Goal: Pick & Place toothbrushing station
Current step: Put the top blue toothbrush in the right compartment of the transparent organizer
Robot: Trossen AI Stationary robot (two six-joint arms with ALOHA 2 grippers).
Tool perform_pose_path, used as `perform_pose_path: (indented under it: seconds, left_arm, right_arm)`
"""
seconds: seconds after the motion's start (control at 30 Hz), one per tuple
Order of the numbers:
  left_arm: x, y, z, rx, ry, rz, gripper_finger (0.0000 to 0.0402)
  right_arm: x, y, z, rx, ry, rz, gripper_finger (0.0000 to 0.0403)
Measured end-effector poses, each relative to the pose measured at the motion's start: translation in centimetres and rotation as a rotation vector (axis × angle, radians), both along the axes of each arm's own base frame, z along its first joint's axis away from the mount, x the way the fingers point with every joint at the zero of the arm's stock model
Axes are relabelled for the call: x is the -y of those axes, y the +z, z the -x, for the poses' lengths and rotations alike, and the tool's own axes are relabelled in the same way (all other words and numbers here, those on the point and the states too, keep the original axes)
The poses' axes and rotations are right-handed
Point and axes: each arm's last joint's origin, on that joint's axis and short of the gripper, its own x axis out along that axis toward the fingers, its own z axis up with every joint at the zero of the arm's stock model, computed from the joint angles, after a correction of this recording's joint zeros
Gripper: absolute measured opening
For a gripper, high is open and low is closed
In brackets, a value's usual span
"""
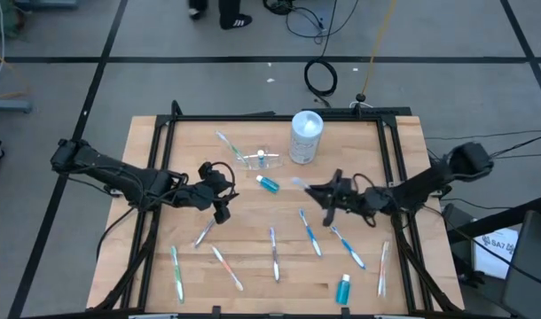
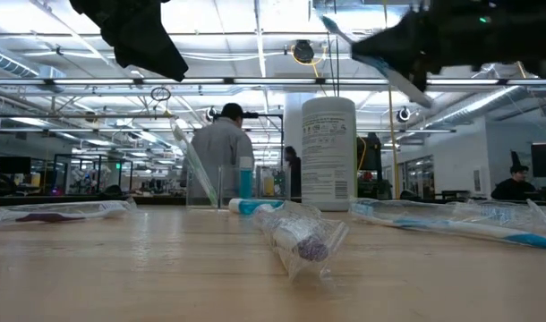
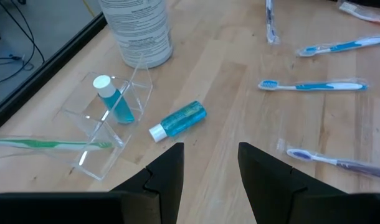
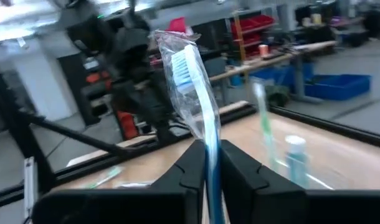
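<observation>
The clear tumbler (image 1: 251, 160) stands at the table's far middle. A green toothbrush (image 3: 53, 144) leans in it, and a blue mouthwash bottle (image 3: 113, 103) stands in it. Another bottle (image 1: 268, 183) lies loose beside it. My right gripper (image 4: 209, 168) hangs right of the tumbler, above the table, shut on a wrapped blue toothbrush (image 4: 193, 93). My left gripper (image 3: 209, 168) hovers open above the table left of centre, nothing between its fingers. Several wrapped toothbrushes (image 1: 310, 232) and one more bottle (image 1: 343, 288) lie flat on the near half. My right gripper pinches the wrapped blue toothbrush by its handle (image 4: 212, 158) between the two fingers. The fingers come about level from the table's right side. The bristle head (image 4: 182, 67) sticks up past the fingertips, in its clear wrapper. The brush is lifted clear of the table (image 2: 380, 64).
A tall white lidded container (image 1: 306, 136) stands just right of the tumbler. A black frame (image 1: 279, 117) runs along the table's edges. In the low view a wrapped brush (image 2: 295, 237) lies close in front. People stand in the room behind.
</observation>
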Motion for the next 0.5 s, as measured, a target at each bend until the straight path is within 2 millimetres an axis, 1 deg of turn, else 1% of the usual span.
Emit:
perform_pose_path:
  seconds: [0.07, 0.2, 0.3, 0.37, 0.5]
  left_arm:
    - [-0.1, 0.0, 0.0, 0.001, 0.004, -0.001, 0.0159]
    - [-0.4, 0.1, -0.1, 0.012, 0.02, -0.001, 0.0159]
    - [-0.5, 0.3, -0.3, 0.038, 0.029, 0.002, 0.0159]
    - [-0.6, 0.4, -0.4, 0.042, 0.023, -0.008, 0.0159]
    - [-0.6, 0.4, -0.4, 0.031, 0.001, -0.041, 0.0159]
  right_arm:
    - [-0.3, 0.7, -2.0, -0.001, 0.021, 0.054, 0.0026]
    - [-0.5, 2.3, -5.6, -0.002, -0.029, 0.189, 0.002]
    - [-0.1, 3.2, -7.8, 0.02, -0.069, 0.214, 0.0021]
    - [0.3, 3.4, -9.0, 0.039, -0.112, 0.217, 0.0022]
    - [1.7, 2.5, -11.1, 0.023, -0.287, 0.263, 0.0021]
